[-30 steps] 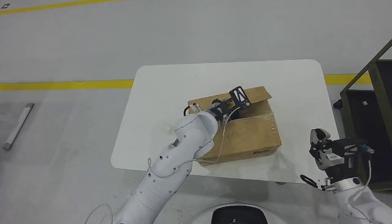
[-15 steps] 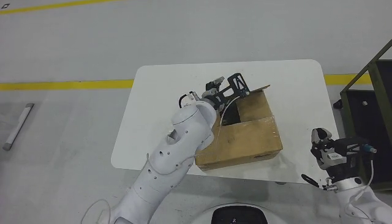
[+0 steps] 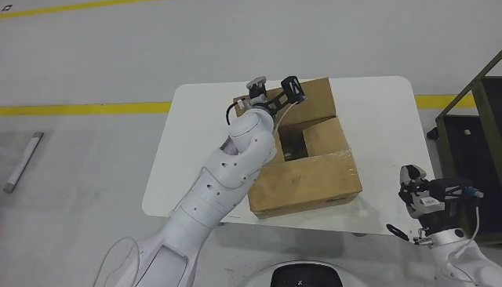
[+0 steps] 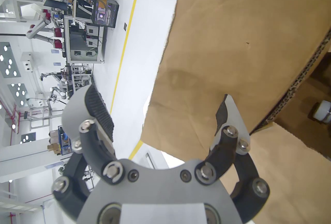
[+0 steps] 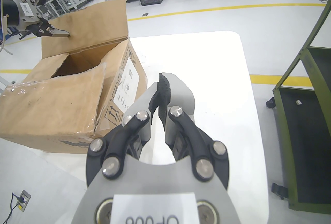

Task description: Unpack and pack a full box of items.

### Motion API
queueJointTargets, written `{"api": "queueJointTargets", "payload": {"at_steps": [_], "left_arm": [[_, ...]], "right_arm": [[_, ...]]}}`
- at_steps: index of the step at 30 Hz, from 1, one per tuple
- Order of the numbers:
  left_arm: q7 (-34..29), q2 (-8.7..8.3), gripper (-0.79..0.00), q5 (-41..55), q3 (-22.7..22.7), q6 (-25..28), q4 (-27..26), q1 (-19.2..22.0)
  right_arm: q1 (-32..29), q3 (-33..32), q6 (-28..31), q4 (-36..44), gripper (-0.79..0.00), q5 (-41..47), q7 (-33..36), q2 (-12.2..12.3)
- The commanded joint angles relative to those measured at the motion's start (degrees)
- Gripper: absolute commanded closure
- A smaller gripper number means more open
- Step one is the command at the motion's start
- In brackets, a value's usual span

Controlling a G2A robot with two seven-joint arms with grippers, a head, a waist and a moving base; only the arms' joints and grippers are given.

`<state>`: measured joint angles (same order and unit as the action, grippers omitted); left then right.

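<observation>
A brown cardboard box (image 3: 310, 183) stands on the white table (image 3: 192, 150). Its far flap (image 3: 315, 103) is raised and the opening (image 3: 292, 142) shows beside it. My left gripper (image 3: 273, 90) is open at that flap's left end. One fingertip (image 5: 63, 33) touches the flap's inner face (image 4: 232, 28), and the other finger (image 4: 97, 108) stands clear of it. A small white item (image 4: 322, 111) lies deep inside the box. The near flap (image 5: 64, 88) lies taped over the front part. My right gripper (image 5: 159, 86) is shut and holds nothing, above the table's front right corner (image 3: 409, 179).
A green metal rack (image 3: 471, 130) stands close to the table's right side. Bare table lies left of the box and between the box (image 5: 124, 85) and the right edge (image 5: 248, 95).
My left gripper has swung toward the far left, lifting the far flap off the top of the box. The opening now shows. The right arm has kept still.
</observation>
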<state>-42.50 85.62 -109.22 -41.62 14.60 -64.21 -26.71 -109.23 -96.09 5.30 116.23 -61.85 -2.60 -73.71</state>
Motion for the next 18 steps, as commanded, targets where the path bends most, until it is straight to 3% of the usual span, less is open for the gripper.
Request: {"api": "queueJointTargets", "payload": {"at_steps": [1,10,15,18], "left_arm": [[0.1,0.58,-0.785,-0.3,0.6,-0.9,1.8,0.5],[0.3,2.31,-0.785,-0.4,0.7,-2.2,5.1,1.6],[-0.4,1.81,-0.785,5.0,-4.7,-3.4,-0.8,-0.8],[-1.7,0.89,-0.785,7.6,-9.2,-3.9,-7.8,-4.2]], "right_arm": [[0.0,-0.1,0.1,-0.1,0.0,0.0,0.1,0.0],[0.7,-0.1,0.2,-0.5,0.0,0.2,0.5,0.0],[2.1,-1.2,2.1,-0.4,0.0,8.9,2.3,-0.1],[4.2,-2.5,9.4,-0.9,0.0,17.6,7.2,0.2]]}}
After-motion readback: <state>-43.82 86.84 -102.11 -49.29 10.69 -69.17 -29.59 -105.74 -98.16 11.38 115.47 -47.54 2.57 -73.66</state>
